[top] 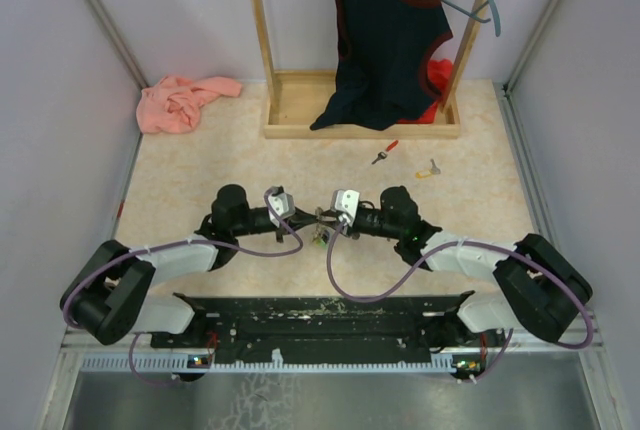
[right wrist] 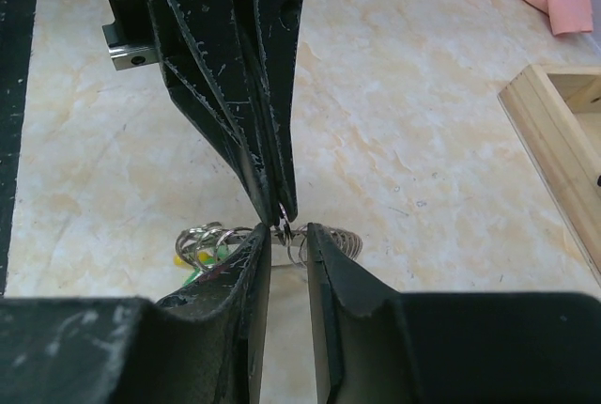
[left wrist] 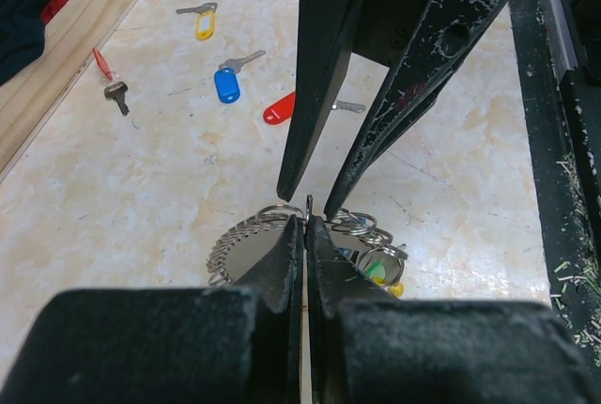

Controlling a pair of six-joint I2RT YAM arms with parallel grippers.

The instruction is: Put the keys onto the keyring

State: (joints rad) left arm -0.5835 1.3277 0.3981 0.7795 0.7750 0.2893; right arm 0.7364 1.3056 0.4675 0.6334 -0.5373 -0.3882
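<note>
The keyring (left wrist: 246,240), a coiled silver loop with small rings and yellow and green tags, hangs well above the table between both grippers. My left gripper (left wrist: 308,221) is shut on one thin ring of it. In the right wrist view my right gripper (right wrist: 285,235) faces the left one tip to tip. Its jaws stand apart on either side of that ring and the keyring (right wrist: 343,240) lies behind them. Loose keys lie on the table: a blue-headed key (left wrist: 226,85), a red-headed key (left wrist: 279,109), a yellow-headed key (left wrist: 202,22) and a small dark key (left wrist: 116,94).
A wooden rack (top: 300,115) with a dark garment (top: 385,40) stands at the back. A pink cloth (top: 180,102) lies at the back left. A black rail (top: 320,315) runs along the near edge by the arm bases.
</note>
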